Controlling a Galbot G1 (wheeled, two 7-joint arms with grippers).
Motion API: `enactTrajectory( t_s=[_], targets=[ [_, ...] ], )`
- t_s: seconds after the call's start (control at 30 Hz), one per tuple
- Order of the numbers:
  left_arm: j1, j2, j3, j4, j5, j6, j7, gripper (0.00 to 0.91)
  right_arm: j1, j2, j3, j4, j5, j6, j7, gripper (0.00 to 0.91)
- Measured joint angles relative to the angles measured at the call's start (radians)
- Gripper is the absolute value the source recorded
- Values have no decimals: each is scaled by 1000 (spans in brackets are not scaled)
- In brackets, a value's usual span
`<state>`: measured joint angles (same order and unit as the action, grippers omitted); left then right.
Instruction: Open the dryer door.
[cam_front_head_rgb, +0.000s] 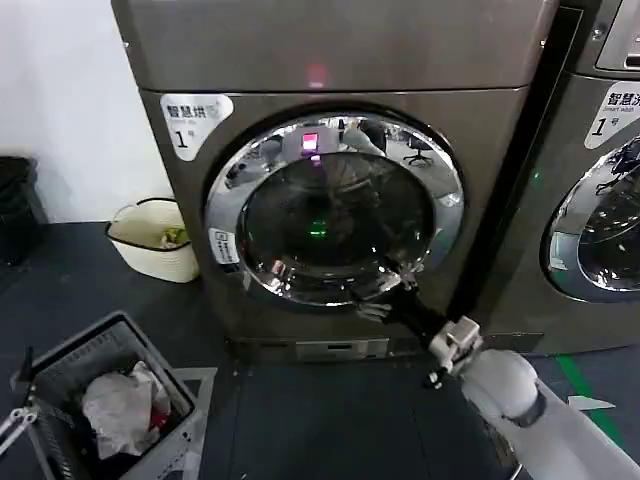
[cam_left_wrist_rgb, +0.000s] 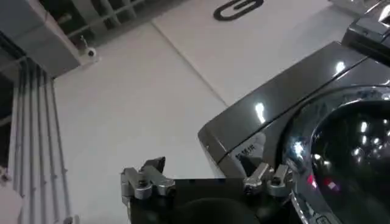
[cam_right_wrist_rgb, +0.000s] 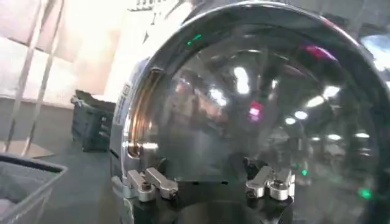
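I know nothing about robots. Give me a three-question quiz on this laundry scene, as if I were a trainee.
1. True or false: the dryer door is wide open.
2. Which pincer is at the door's lower rim: A left, B right?
3. What sits on the floor left of the dryer, against the wall?

Key
1. False; it looks closed or barely ajar.
2. B, the right pincer.
3. A cream basket.

Left gripper (cam_left_wrist_rgb: 207, 182), jaws apart, beside the dryer (cam_left_wrist_rgb: 286, 103) and its door (cam_left_wrist_rgb: 353, 152).
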<state>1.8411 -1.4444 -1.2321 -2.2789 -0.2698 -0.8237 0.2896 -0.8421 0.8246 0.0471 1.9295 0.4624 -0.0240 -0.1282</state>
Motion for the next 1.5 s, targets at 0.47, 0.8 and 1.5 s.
enactTrajectory(
  t_s=[0.47,0.8,1.5],
  targets=[
    [-1,-1,2,-3,2,0,0,907,119,20,-119,-41,25,-9,-2,907],
    [-3,-4,2,-2,2,0,1,907,204,39,-201,-72,36,-13,-5,907],
    [-8,-7,7,4,7,0,3,907,333,102,-321,-133,54,-30,1,907]
  ],
)
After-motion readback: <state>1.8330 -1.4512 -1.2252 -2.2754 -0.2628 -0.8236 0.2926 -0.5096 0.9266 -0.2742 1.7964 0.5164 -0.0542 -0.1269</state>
